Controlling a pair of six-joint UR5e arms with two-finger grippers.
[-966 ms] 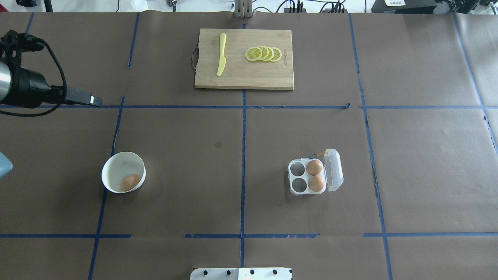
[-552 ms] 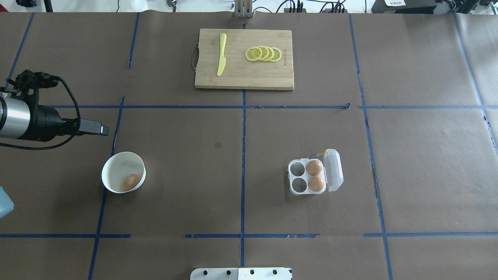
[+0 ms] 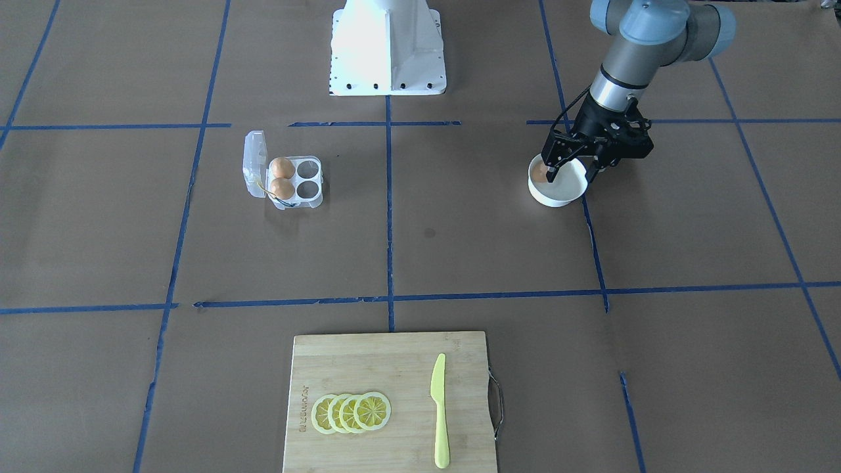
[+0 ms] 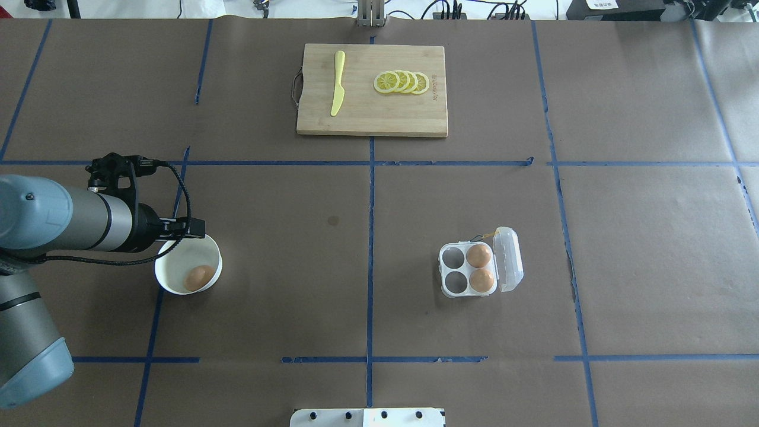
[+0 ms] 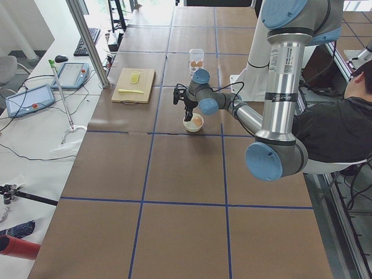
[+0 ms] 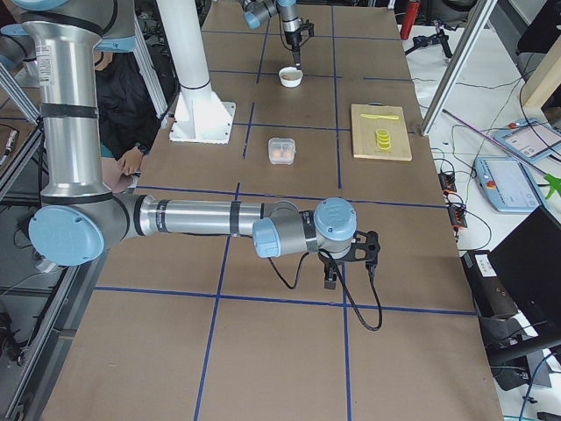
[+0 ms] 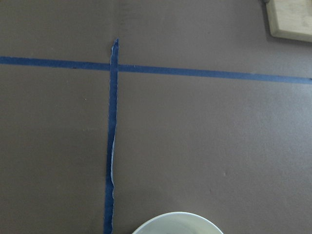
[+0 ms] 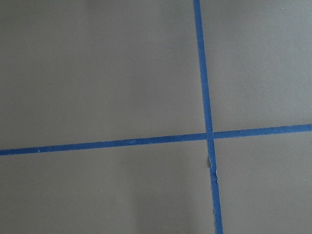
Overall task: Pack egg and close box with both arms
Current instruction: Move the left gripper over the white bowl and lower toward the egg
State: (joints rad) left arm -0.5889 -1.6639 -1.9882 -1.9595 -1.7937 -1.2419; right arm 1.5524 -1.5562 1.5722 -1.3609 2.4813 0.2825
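Observation:
One brown egg [image 4: 199,277] lies in a round white bowl [image 4: 169,261] at the left of the table; it also shows in the front view [image 3: 539,172]. My left gripper [image 3: 572,172] hangs open just above the bowl, its fingers [image 3: 550,172] spread across it and holding nothing. The clear box [image 4: 458,295] sits right of centre with its lid [image 4: 510,259] open. It holds two eggs [image 4: 478,255] in the cups nearest the lid, and the other two cups are empty. My right gripper [image 6: 349,274] shows only in the exterior right view, far from the box; it is open.
A wooden cutting board [image 4: 372,118] with lemon slices [image 4: 401,82] and a yellow knife [image 4: 337,83] lies at the far middle. The white pedestal base [image 3: 387,49] stands at the robot's edge. Blue tape lines cross the brown table cover.
My left arm has swung in from the left edge, toward the robot's side of the table, and now hangs over the bowl. The egg, bowl and box have not moved.

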